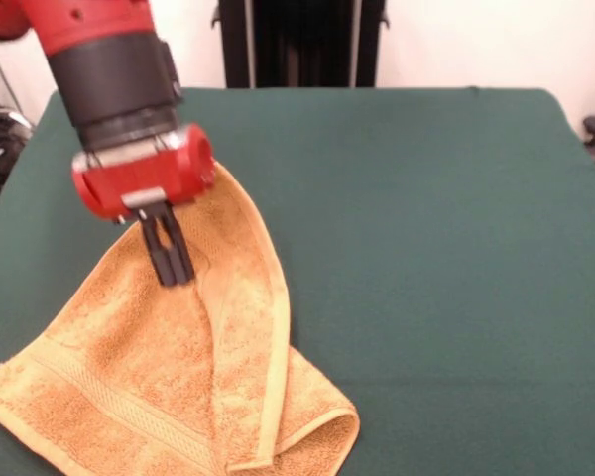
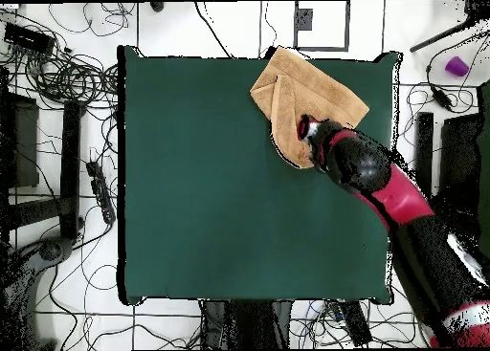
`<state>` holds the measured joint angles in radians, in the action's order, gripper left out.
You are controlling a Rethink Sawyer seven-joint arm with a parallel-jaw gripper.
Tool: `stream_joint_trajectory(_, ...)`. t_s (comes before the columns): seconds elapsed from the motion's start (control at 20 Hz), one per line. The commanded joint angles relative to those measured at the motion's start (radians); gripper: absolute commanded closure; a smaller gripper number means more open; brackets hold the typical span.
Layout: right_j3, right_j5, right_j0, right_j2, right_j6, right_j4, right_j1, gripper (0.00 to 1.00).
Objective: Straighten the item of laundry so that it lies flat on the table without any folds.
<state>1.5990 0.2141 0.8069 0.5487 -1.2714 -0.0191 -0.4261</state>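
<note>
I'm holding the clenched end effector [image 1: 169, 263] above the towel; lifting carelessly risks doubling it further onto the counter [image 1: 426, 248].

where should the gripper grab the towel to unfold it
Probably the doubled-over hemmed edge of the towel, coming from above on the open table side. That flap lies folded over the rest, so pulling it outward should open it. The gripper already hovers closed above the cloth.
</note>
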Motion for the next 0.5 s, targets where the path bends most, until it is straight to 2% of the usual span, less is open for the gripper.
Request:
stream_joint_trajectory(0.05, -0.165, 0.021, -0.194, -0.085, -0.332, 0.183, 0.113, 1.0)
stream_joint_trajectory(0.25, -0.225, 0.036, -0.308, -0.183, -0.394, 0.295, 0.11, 1.0)
stream_joint_trajectory(0.5, -0.239, 0.03, -0.376, -0.254, -0.395, 0.36, 0.103, 1.0)
